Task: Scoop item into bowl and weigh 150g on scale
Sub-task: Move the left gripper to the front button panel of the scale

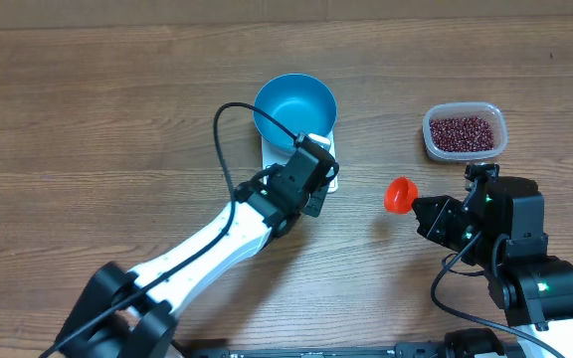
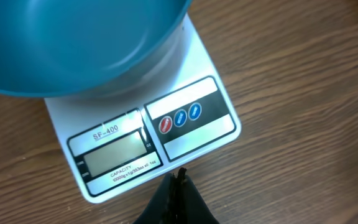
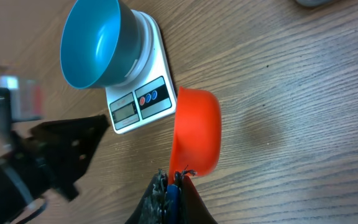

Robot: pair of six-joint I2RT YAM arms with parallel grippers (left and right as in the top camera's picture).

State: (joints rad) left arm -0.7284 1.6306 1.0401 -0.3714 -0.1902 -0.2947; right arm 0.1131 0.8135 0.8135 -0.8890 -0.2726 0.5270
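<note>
The bright blue bowl (image 1: 294, 104) stands on the white scale (image 1: 330, 149), and no beans show inside it. The scale's display (image 2: 114, 154) is blank. My left gripper (image 1: 313, 171) is shut with nothing in it; its tips (image 2: 179, 177) hover at the scale's front edge (image 2: 129, 180) below the button panel. The dark red beans (image 1: 462, 132) fill a clear tub at the right. My right gripper (image 1: 424, 212) is shut on the handle of a red scoop (image 1: 400, 195), right of the scale. Seen from the right wrist, the scoop (image 3: 195, 130) is tipped on its side, its inside hidden.
The clear plastic tub (image 1: 465, 109) sits at the right, behind the right arm. A black cable (image 1: 225, 149) loops over the left arm beside the bowl. In the right wrist view the left arm (image 3: 55, 152) lies left of the scale (image 3: 138, 102). Bare wooden table (image 1: 97, 109) extends to the left.
</note>
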